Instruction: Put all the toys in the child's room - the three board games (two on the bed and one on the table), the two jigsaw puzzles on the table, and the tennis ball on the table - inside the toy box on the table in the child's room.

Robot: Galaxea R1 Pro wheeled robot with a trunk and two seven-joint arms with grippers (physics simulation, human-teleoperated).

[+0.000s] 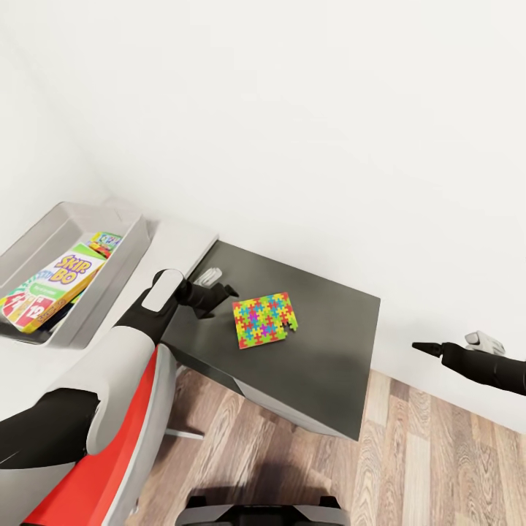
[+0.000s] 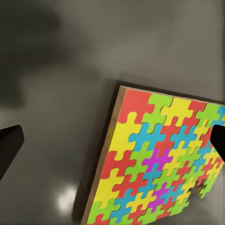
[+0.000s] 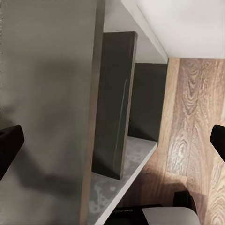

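A square jigsaw puzzle (image 1: 264, 320) in yellow, red, blue and green lies flat on the dark grey cabinet top (image 1: 321, 365). My left gripper (image 1: 219, 286) hovers just beside its far-left corner. In the left wrist view that gripper (image 2: 112, 140) is open, its fingertips (image 2: 9, 143) spread wide over the puzzle (image 2: 159, 164) and holding nothing. The light grey toy box (image 1: 117, 274) stands on the white table (image 1: 179, 245) at the left. It holds the Skip-Bo board game (image 1: 55, 288) and another colourful box (image 1: 106, 241). My right gripper (image 1: 427, 349) hangs open over the floor at the right.
The white wall runs close behind the cabinet and table. Wood floor (image 1: 438, 453) lies in front and to the right. The right wrist view looks along the cabinet's side at dark upright panels (image 3: 115, 108) on a shelf. My black and white left arm (image 1: 124, 380) crosses the table's front edge.
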